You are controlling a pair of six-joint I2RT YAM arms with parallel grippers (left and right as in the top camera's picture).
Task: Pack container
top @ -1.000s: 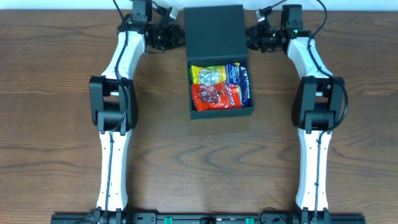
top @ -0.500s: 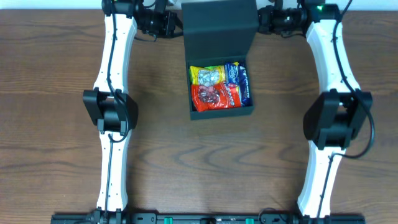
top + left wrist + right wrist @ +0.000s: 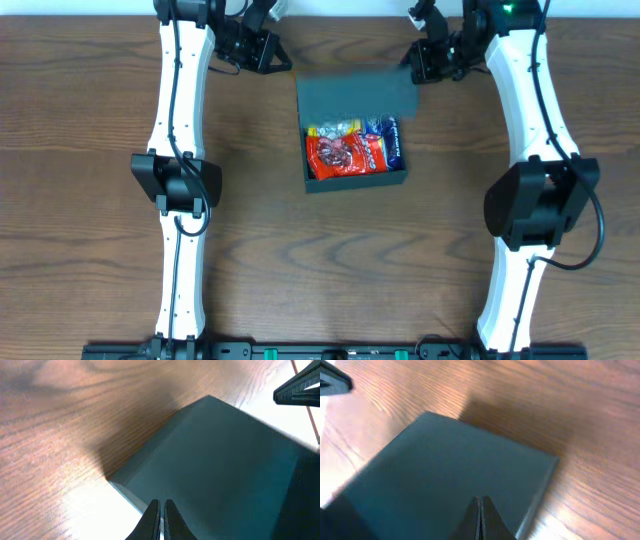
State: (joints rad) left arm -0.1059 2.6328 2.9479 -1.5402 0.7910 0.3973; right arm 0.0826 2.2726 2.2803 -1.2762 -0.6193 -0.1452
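Wooden desk (image 3: pixel 90 120) carries one container (image 3: pixel 355 183), its lid (image 3: pixel 355 95) blurred over at least three snack packets (image 3: pixel 345 152); left pincer (image 3: pixel 161 505) and right pincer (image 3: pixel 480 502) both pinched closed, empty.

Print on the snack packets (image 3: pixel 352 151) is too small to read.

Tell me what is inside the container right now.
A red packet and a blue packet show in the container. Its lid hangs over the far end, hiding most of a yellowish packet and anything beyond.
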